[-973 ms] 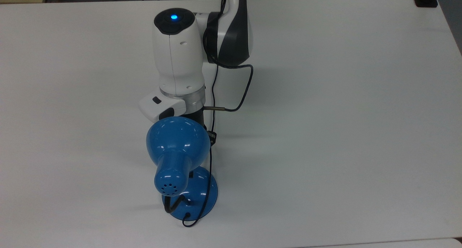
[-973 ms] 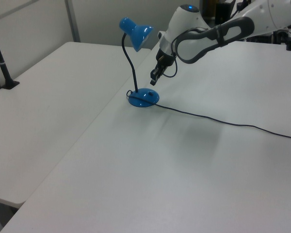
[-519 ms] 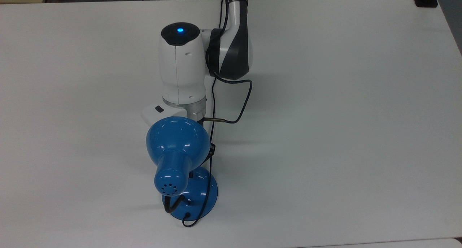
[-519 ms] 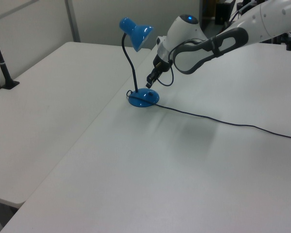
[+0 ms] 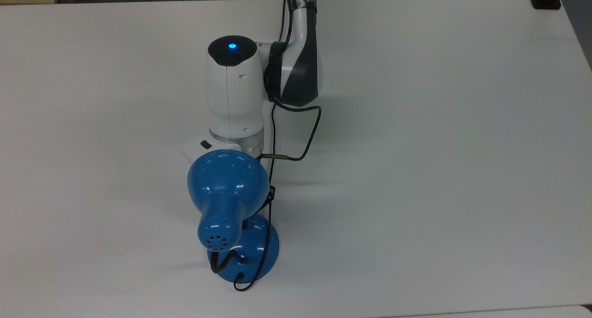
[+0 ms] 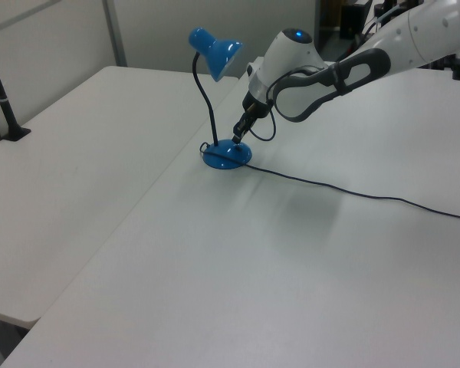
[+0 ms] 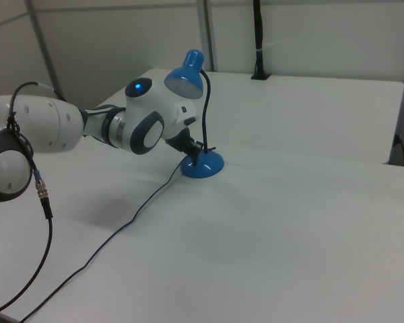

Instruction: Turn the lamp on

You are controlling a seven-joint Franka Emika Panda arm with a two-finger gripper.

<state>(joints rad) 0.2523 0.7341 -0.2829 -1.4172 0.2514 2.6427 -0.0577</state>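
The lamp stands unlit on the white table, glossy blue, with its bell shade [image 5: 226, 188] over its round base [image 5: 261, 258] in the top view. A black gooseneck [image 6: 205, 100] joins shade [image 6: 215, 50] and base [image 6: 226, 156]. My gripper [image 6: 237, 139] points down at the base's top on the left view's right side, its tip just above or touching it; the fingers look shut on nothing. In the right view the gripper [image 7: 194, 153] sits low beside the gooseneck, over the base [image 7: 203, 165]. The shade hides most of the gripper in the top view.
The lamp's thin black cord [image 6: 353, 192] runs from the base across the table toward the left view's right. A black post [image 6: 4, 107] stands at the far table's edge. A seam [image 6: 138, 207] splits two tables. My arm's own cable [image 5: 305, 142] loops beside the wrist.
My arm has come closer to the lamp and the gripper has dropped from beside the gooseneck down to the base. The lamp has not moved and stays unlit.
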